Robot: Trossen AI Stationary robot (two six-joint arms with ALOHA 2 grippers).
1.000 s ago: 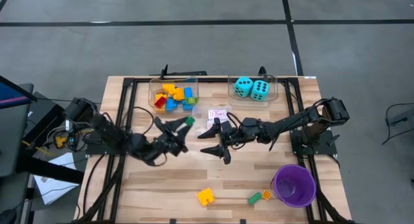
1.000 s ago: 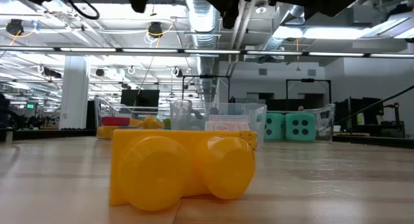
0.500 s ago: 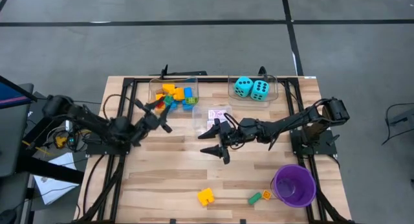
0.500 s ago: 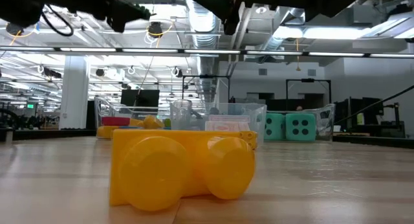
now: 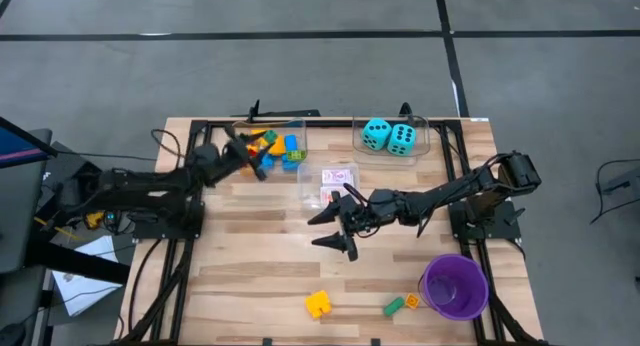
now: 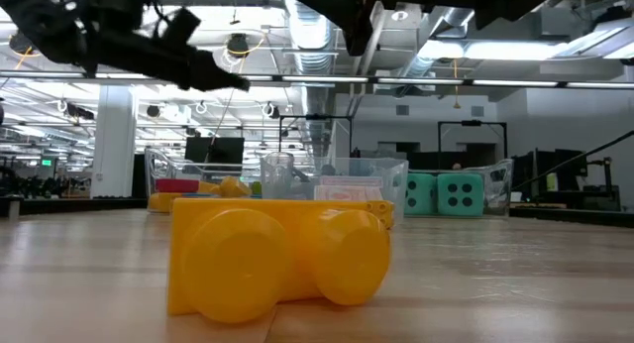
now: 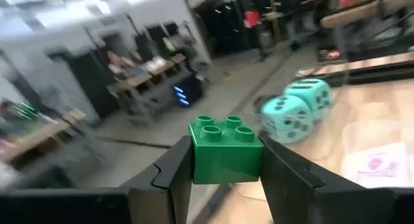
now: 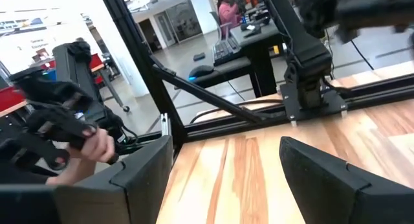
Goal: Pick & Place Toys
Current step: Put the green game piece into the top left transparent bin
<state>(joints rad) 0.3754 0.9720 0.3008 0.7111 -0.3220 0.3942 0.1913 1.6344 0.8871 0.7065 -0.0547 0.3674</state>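
Note:
My left gripper (image 5: 252, 158) hovers at the near edge of the clear bin of coloured bricks (image 5: 268, 146) at the far left, shut on a green four-stud brick (image 7: 226, 153). It shows dark and high in the low view (image 6: 213, 75). My right gripper (image 5: 335, 228) stands open above the table's middle, nothing between its fingers (image 8: 226, 179). Two turquoise dice (image 5: 390, 136) lie in the far right bin, and card packs (image 5: 337, 176) in the middle bin. A yellow brick (image 5: 318, 304) and small green and orange bricks (image 5: 400, 304) lie near the front edge. My left gripper pinches the green brick by two opposite side walls (image 7: 194, 162) between its two fingers. The fingers lie level, coming from the table's left. The brick sits upright, studs up, lifted clear of the table.
A purple cup (image 5: 455, 286) stands at the near right corner. Three clear bins line the far edge of the wooden table (image 5: 250, 256). In the low view the yellow brick (image 6: 277, 259) fills the foreground. A person's hand (image 8: 97, 146) shows beyond the table.
My left gripper has swung from the table's middle toward the far left, up to the brick bin, rolling its wrist on the way. It has kept the green brick in its hold, clear of the table.

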